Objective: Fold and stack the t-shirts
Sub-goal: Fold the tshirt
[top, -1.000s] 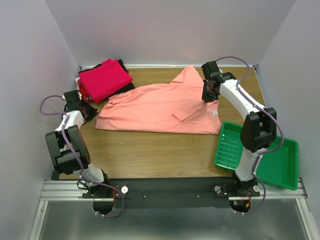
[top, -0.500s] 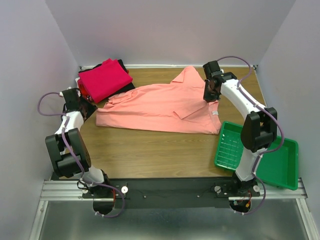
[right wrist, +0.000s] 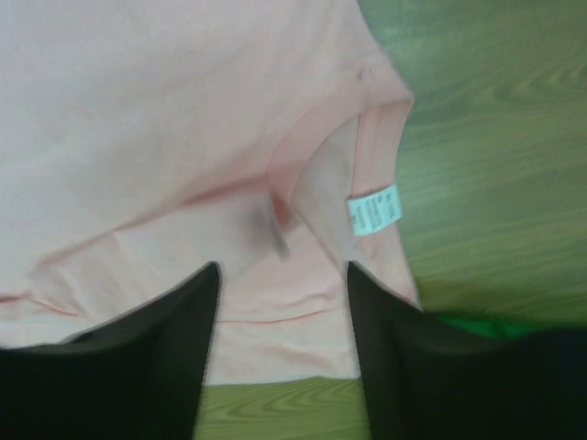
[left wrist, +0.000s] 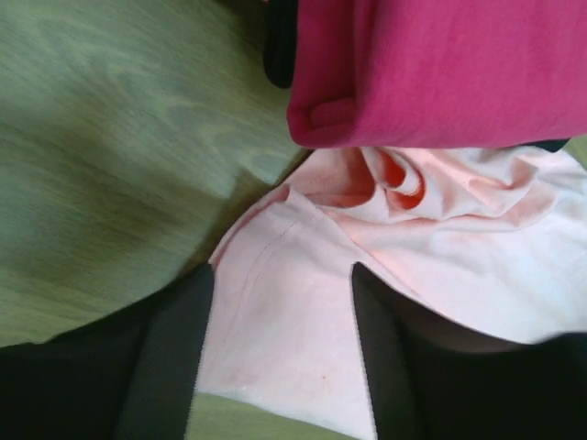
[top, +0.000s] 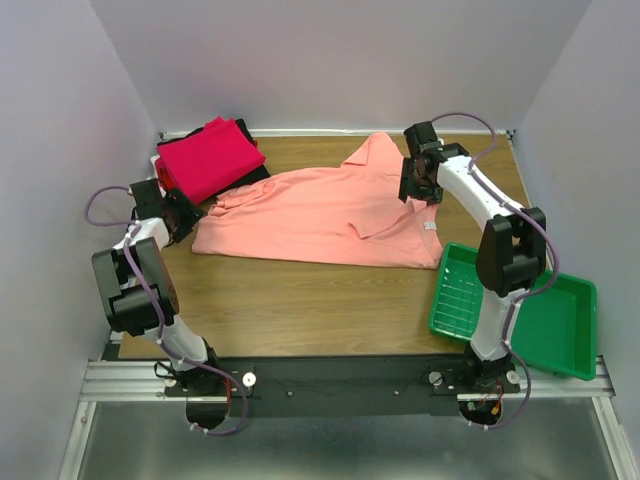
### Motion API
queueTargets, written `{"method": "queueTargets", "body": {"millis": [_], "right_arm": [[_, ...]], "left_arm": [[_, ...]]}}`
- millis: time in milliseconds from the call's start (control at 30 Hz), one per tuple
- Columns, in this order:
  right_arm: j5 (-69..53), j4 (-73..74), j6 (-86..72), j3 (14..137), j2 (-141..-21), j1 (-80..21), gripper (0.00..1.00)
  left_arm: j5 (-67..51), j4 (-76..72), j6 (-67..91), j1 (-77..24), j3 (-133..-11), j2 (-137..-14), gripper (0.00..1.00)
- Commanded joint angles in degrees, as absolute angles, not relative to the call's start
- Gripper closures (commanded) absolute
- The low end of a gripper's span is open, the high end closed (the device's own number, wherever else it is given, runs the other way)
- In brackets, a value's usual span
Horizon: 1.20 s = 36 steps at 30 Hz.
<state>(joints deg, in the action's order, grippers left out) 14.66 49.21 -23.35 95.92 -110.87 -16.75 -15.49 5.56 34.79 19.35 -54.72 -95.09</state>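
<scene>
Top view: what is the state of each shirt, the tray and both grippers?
Pink shirt: spread out on the table, not neatly folded.
Magenta shirt: folded, on top of the pile.
Green tray: upright, nothing visible in it.
Left gripper: open, over the pink shirt's edge.
Right gripper: open, above the pink shirt's collar.

Bright even overhead light, soft shadows, top view sharp, wrist views blurred

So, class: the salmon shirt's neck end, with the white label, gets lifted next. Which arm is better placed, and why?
Right. The right gripper is open over the neck opening of the salmon shirt, the white label beside its fingertips. The left gripper is at the opposite end, by the magenta stack.
</scene>
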Motion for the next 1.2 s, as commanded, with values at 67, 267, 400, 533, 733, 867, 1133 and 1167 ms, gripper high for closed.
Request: {"method": "queueTargets", "body": {"millis": [67, 267, 400, 533, 733, 867, 1133, 1167], "right_arm": [[15.21, 48.43, -22.33, 102.03, -113.99, -16.26, 0.12], [2.22, 46.15, -18.90, 100.82, -112.59, -16.87, 0.16], [-8.24, 41.75, -17.67, 94.23, -111.71, -19.68, 0.21], [-10.46, 39.91, -18.19, 90.53, -113.20, -21.70, 0.31], [-11.95, 38.41, -17.67, 90.00, -115.22, -23.38, 0.38], [-12.04, 38.50, -17.32, 89.12, -115.93, -24.17, 0.41], [-10.81, 37.88, -16.26, 88.15, -118.47, -25.57, 0.40], [-10.72, 37.88, -16.26, 88.85, -119.26, -25.66, 0.40]], "left_arm": [[-12.76, 6.15, 30.33, 18.20, -59.15, -93.70, 0.08], [-11.08, 6.15, 27.25, 15.30, -57.05, -89.13, 0.08], [-10.55, 5.10, 27.42, 9.24, -53.79, -87.54, 0.08], [-13.69, 1.42, 29.43, 4.67, -51.33, -87.98, 0.08], [-15.29, -2.81, 30.76, 1.23, -49.57, -89.82, 0.08], [-15.56, -3.43, 30.24, 1.14, -48.87, -92.28, 0.08], [-16.35, -4.13, 28.83, 0.97, -47.02, -96.59, 0.10], [-16.26, -4.13, 28.83, 0.97, -46.67, -96.68, 0.10]]}}
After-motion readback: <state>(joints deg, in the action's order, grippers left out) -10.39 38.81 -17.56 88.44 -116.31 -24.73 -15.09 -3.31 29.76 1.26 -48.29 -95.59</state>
